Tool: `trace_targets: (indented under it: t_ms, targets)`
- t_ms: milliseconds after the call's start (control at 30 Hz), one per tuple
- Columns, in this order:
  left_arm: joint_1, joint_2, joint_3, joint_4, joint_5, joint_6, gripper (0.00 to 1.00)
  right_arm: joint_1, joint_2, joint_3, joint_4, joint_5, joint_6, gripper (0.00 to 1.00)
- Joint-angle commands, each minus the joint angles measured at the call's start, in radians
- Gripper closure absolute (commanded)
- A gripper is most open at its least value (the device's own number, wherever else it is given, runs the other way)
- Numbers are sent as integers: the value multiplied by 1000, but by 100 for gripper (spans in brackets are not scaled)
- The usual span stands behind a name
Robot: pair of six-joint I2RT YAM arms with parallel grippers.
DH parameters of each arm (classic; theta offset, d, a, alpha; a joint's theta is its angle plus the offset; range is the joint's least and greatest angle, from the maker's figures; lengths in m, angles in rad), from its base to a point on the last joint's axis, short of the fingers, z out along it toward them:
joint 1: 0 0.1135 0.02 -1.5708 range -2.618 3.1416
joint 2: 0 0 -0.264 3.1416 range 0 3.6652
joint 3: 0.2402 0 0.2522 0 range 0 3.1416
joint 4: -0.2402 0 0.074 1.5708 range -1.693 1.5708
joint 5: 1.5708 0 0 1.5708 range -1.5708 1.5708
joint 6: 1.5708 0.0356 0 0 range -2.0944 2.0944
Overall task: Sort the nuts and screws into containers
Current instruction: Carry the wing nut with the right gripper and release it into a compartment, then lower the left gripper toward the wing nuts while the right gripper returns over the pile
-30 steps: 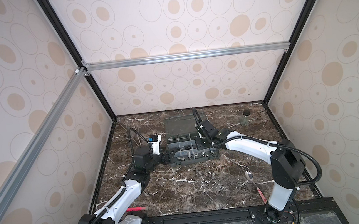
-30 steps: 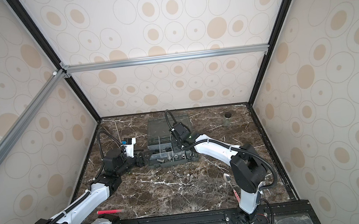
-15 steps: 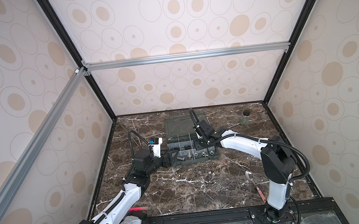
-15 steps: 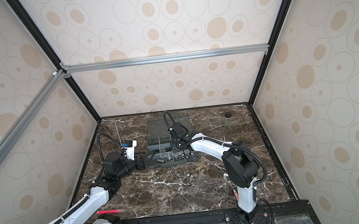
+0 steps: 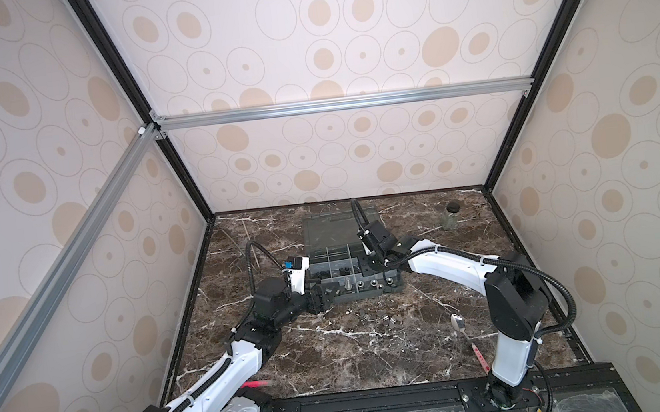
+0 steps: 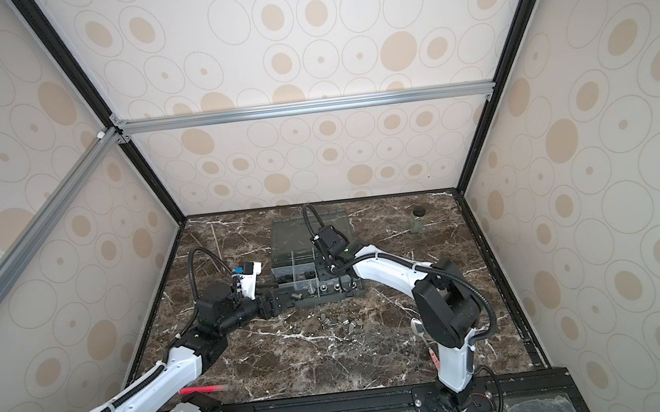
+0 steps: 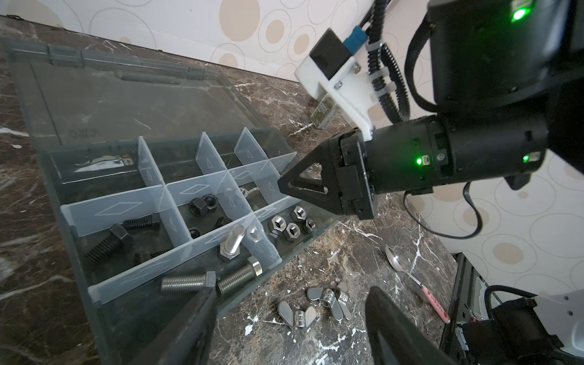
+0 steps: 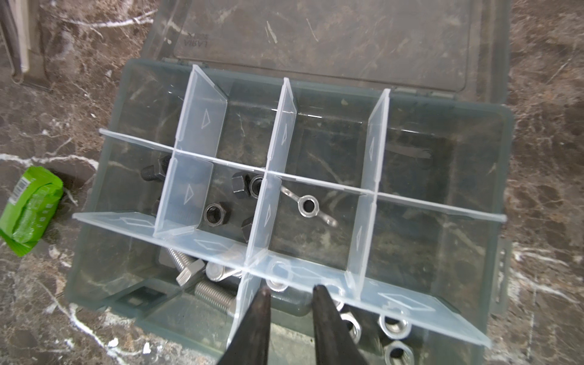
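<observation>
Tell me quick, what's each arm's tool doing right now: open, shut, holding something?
Left tool: open wide, holding nothing.
Right tool: open just a little, nothing between its tips.

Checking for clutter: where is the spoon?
In a top view the spoon lies on the marble table, right of centre, right of the loose wing nuts.
</observation>
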Motion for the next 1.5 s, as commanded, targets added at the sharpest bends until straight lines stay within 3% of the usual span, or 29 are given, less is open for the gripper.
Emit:
trace_targets:
  t_ms: [0,833,1467]
  targets:
    - [-25,-8,-4,4,-9,-27,26,-7,-70,-35,-6,14,17,73]
    - [-129,18,-134,33,-69,-192,31,-6,-403,-379,29,94,164,72]
    - [-206,278,-73,94,-40,-235,33,-6,-537,-505,14,141,234,71]
